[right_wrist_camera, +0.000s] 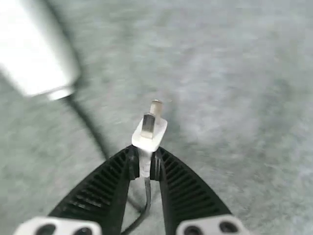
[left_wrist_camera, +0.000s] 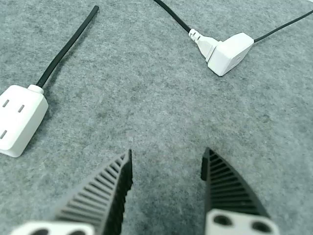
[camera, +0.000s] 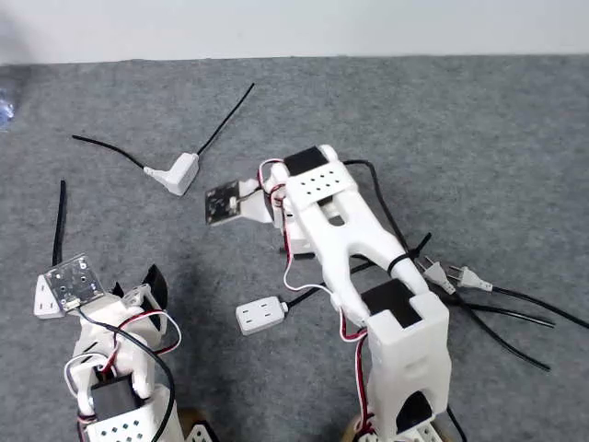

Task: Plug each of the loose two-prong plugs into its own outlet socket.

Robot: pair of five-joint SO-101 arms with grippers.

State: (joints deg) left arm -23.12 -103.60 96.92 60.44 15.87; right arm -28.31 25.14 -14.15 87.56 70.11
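My right gripper [right_wrist_camera: 144, 154] is shut on a small white two-prong plug [right_wrist_camera: 149, 129] whose prongs point away from the fingers, toward a blurred white socket block [right_wrist_camera: 36, 58] with a black cord. In the high view that socket block [camera: 179, 172] lies at the far left of the right arm [camera: 322, 198]. A second white socket block [left_wrist_camera: 19, 117] lies on the carpet beside my left gripper [left_wrist_camera: 167, 154], which is open and holds nothing. Two loose plugs [camera: 451, 273] on black cords lie to the right of the right arm.
A small white multi-outlet tap [camera: 260, 315] lies between the arms, its black cord running up under the right arm. Black cords [camera: 515, 318] trail off to the right. Grey carpet [camera: 442, 129] covers the table.
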